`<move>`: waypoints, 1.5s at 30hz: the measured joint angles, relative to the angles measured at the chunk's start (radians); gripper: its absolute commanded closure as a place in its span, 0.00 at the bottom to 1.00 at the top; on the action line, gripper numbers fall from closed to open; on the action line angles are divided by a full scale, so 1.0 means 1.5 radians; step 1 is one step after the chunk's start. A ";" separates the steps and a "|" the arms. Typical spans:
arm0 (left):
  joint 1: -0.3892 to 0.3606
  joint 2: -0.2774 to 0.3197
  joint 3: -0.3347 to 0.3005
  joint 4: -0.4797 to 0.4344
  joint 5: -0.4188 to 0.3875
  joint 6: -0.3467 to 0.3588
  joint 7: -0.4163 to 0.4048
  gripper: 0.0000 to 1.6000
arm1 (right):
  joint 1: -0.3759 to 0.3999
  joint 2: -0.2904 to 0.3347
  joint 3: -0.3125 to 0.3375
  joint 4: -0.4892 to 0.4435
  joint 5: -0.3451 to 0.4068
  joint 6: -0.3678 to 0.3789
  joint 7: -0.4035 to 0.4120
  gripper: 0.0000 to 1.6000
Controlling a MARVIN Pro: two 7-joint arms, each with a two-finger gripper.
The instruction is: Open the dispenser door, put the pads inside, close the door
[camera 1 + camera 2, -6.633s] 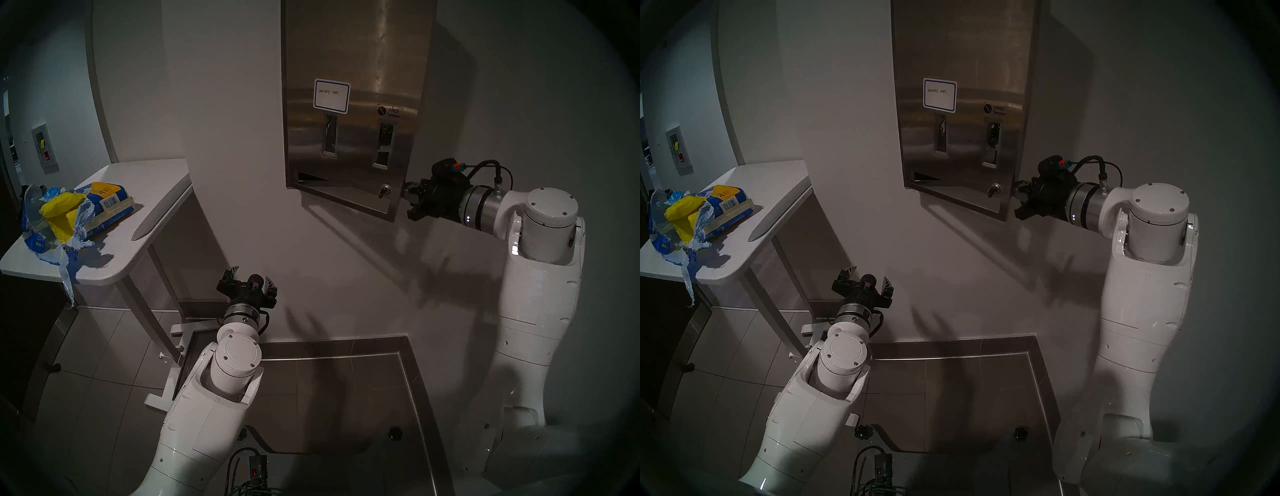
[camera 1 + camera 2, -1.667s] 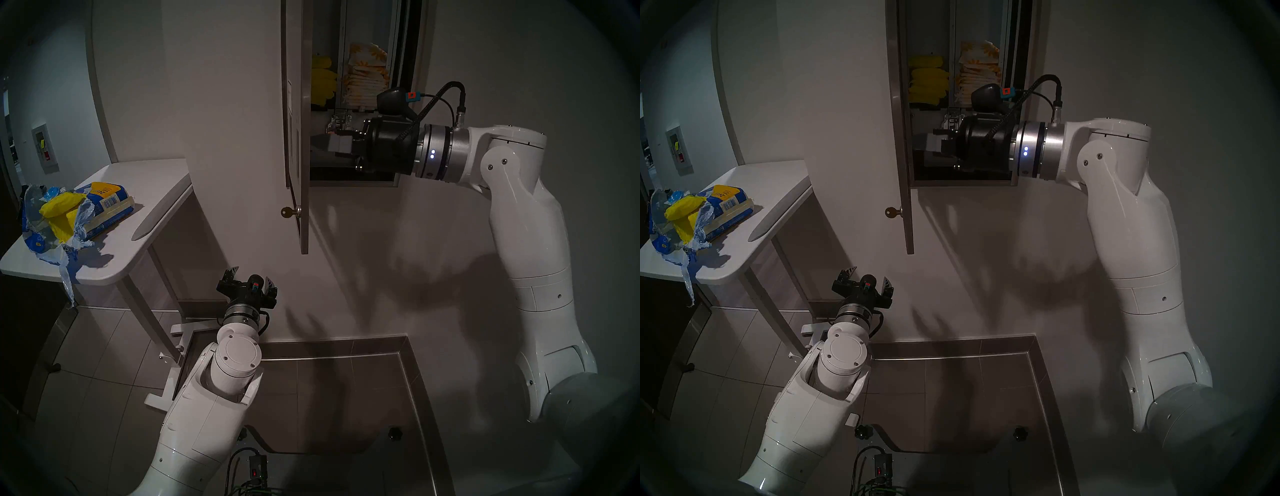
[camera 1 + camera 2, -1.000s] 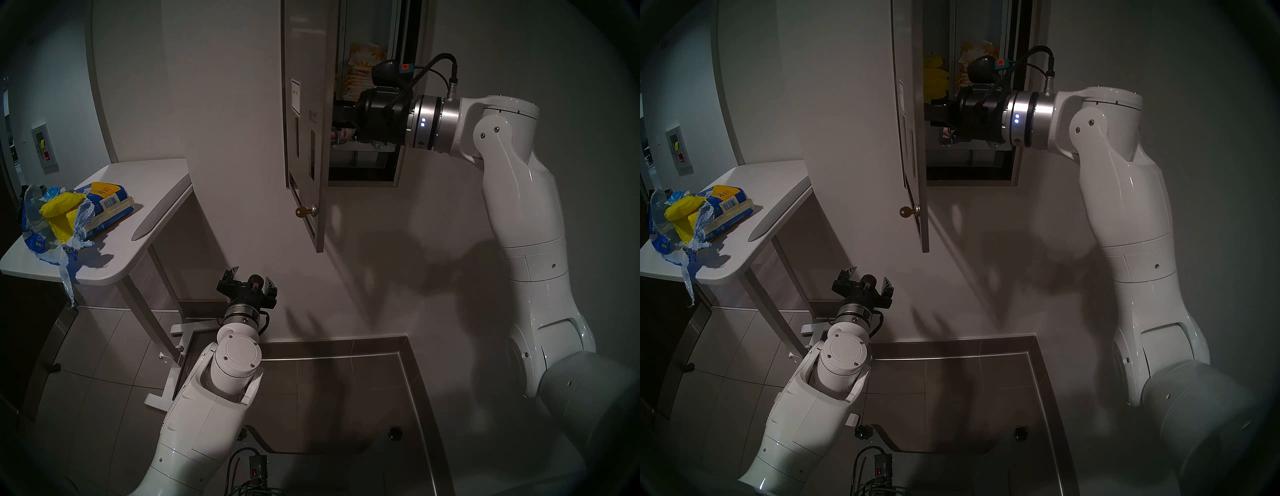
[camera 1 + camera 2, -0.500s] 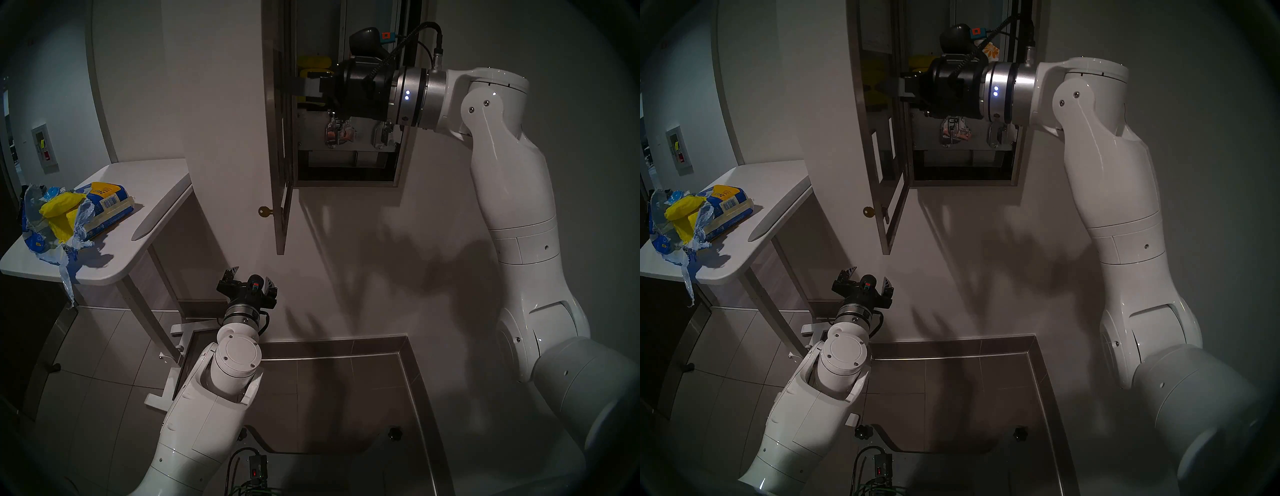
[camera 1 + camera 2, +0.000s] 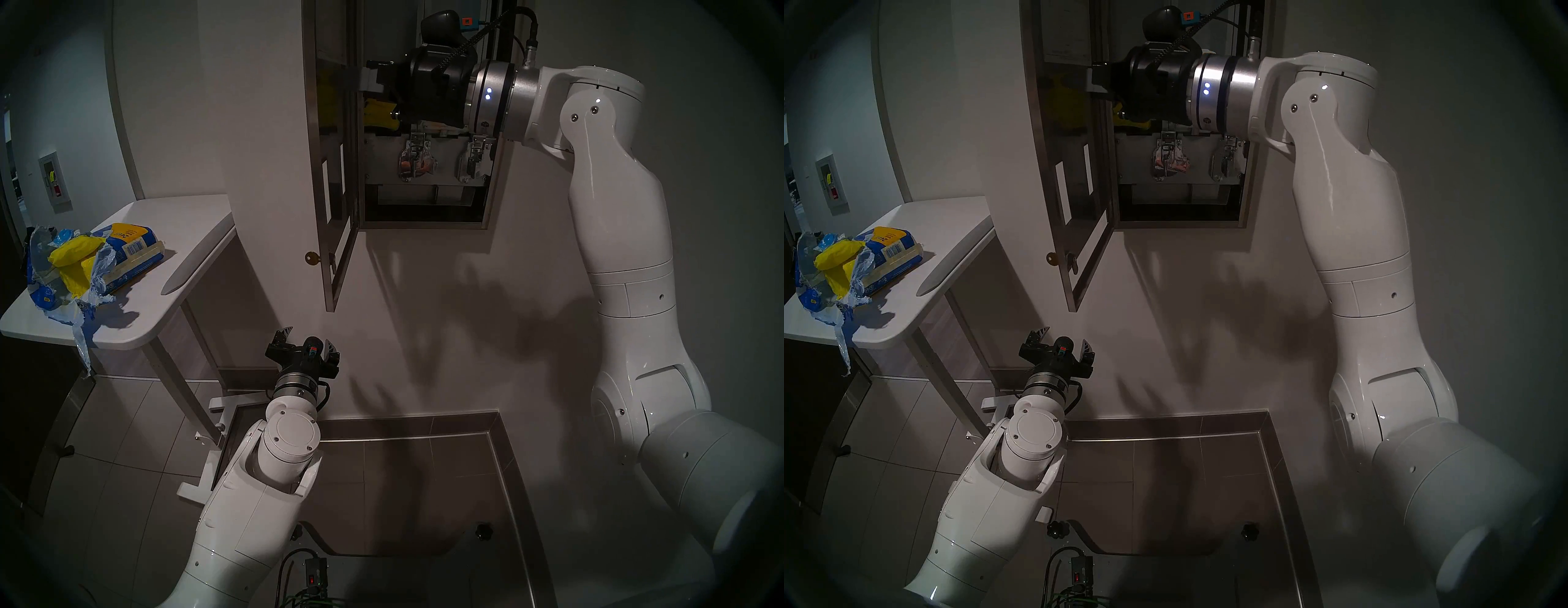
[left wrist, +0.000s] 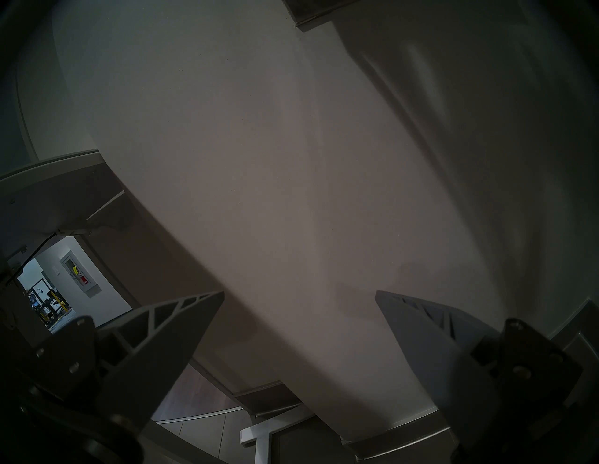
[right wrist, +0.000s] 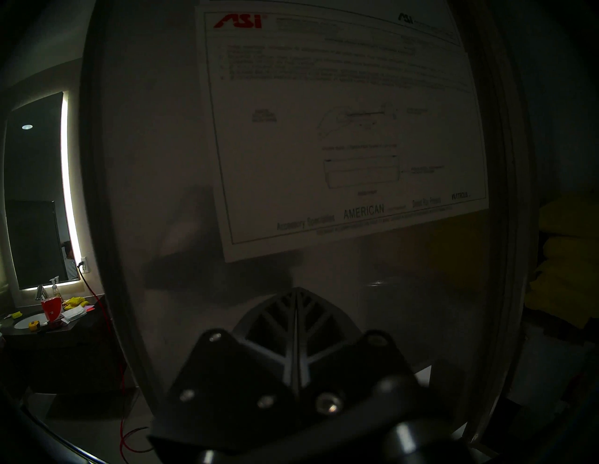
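Note:
The dispenser door [image 5: 333,140] stands open, swung out to the left with its back facing me; it also shows in the right head view [image 5: 1072,136]. My right gripper [image 5: 362,80] is shut and empty, its tip against the door's back just below the white instruction sheet [image 7: 340,129]. The right wrist view shows the fingertips [image 7: 296,291] together. Yellow pads [image 5: 377,114] lie stacked inside the cabinet, partly hidden by my wrist. More yellow pads [image 5: 74,254] lie in the torn pack on the table. My left gripper [image 5: 305,335] is open and empty, low by the wall [image 6: 299,295].
A white table [image 5: 178,237] at the left holds the torn blue-and-yellow pack [image 5: 127,250]. A key [image 5: 313,257] sticks out of the door's lock. The open cabinet [image 5: 424,204] shows two chrome mechanisms. A steel kerb [image 5: 500,446] runs along the floor.
The door went from closed to wide open, swinging left past edge-on. My right gripper moved up and left along the cabinet front, pushing the door's back. The left arm has not moved.

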 measured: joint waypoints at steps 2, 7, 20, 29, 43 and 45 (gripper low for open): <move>0.000 0.000 0.000 0.000 0.000 0.000 0.000 0.00 | 0.001 -0.005 0.000 0.003 0.000 0.000 -0.008 1.00; 0.000 0.000 0.000 0.000 0.000 0.000 0.000 0.00 | 0.007 -0.013 -0.011 0.022 -0.006 -0.002 -0.023 1.00; 0.000 0.001 0.000 0.000 0.000 0.000 0.000 0.00 | 0.056 -0.022 -0.092 0.140 -0.082 -0.041 -0.039 1.00; 0.000 0.001 0.001 0.000 -0.001 0.000 0.001 0.00 | 0.094 -0.049 -0.127 0.233 -0.121 -0.085 -0.055 1.00; 0.000 0.001 0.001 0.000 -0.001 0.000 0.001 0.00 | 0.139 -0.089 -0.144 0.332 -0.153 -0.136 -0.067 1.00; 0.000 0.001 0.001 0.000 -0.001 0.000 0.001 0.00 | 0.141 -0.089 -0.143 0.332 -0.155 -0.139 -0.065 1.00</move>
